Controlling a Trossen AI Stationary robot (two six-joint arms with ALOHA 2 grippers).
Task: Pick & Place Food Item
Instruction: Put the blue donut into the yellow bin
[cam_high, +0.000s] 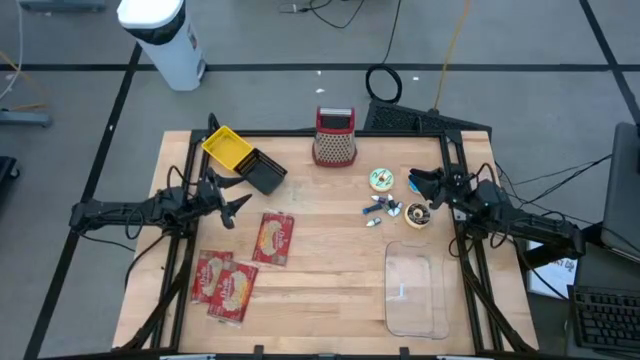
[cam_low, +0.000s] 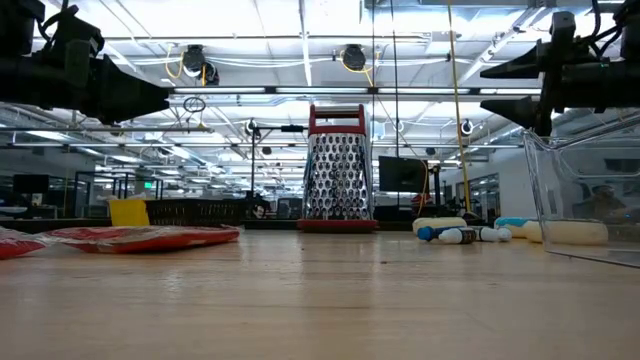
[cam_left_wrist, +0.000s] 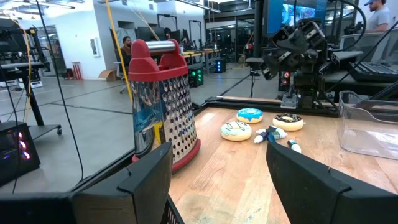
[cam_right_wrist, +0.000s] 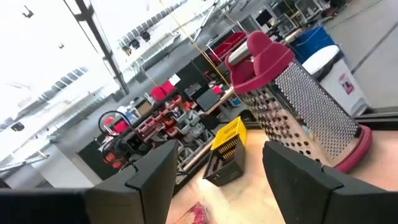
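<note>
- Both arms rest at the desk (cam_high: 320, 290) edges; left gripper (cam_high: 238, 199) and right gripper (cam_high: 417, 180) have their jaws released, grasping nothing.
- Step in hand, as judged: reach for a food item. Descend from above and centre the jaws over one piece before clenching.
- The doughnuts (cam_high: 381, 179) lie below and just ahead of the right jaws; the clear container (cam_high: 414, 290) sits near, to one side.
- Red food packets (cam_high: 274, 238) lie below the left jaws, near.

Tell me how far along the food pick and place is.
Nothing looks done: the clear container holds nothing, and the three donuts lie on the table near the grater. Nothing is in hand; the left claw and right claw hang open, clear of everything. All picking remains.
</note>
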